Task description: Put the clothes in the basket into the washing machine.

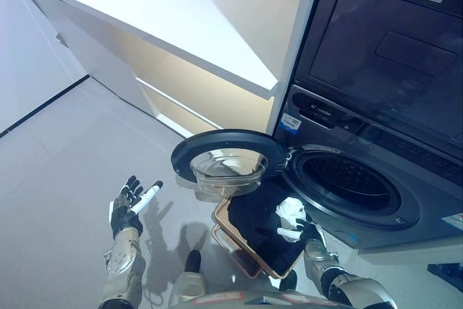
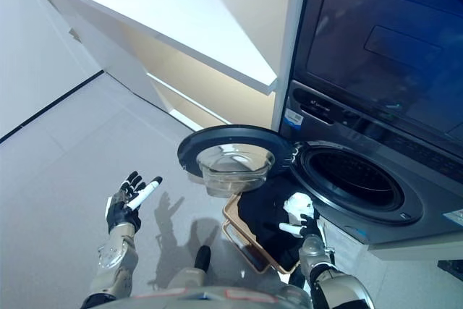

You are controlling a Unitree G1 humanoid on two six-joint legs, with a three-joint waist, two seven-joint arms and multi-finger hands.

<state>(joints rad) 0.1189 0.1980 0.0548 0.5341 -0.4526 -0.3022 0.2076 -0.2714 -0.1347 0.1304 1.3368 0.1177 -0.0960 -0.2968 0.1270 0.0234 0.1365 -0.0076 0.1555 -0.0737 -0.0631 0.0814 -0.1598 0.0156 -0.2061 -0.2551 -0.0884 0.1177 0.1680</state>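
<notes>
Nearest the camera, the right hand (image 1: 295, 221) reaches forward over the basket (image 1: 249, 251), its fingers (image 1: 288, 234) at a white cloth lying on the dark clothes (image 1: 260, 226) piled there. Whether the fingers are pinching the cloth or open at it is hard to read — I cannot tell for sure.

The basket is a tan, rectangular one standing on the grey floor (image 1: 65, 179), just in front of the washing machine (image 1: 362, 193) and partly under its open door (image 1: 228, 158). The clothes fill it and rise toward the machine's opening.

Off to the left, well apart from the basket, the left hand (image 1: 130, 204) hangs in the air above the floor, palm up, its fingers straight and spread, holding nothing.

Beyond the basket, the round door is swung out flat to the left, its clear glass bowl facing up. Behind it the drum (image 1: 347, 182) gapes dark; no cloth can be made out inside from here. A second dark appliance (image 1: 391, 48) is stacked above the washing machine.

Farthest back, to the left of the machines, a white bench (image 1: 173, 12) runs away along the wall — pale cupboard fronts below it.
</notes>
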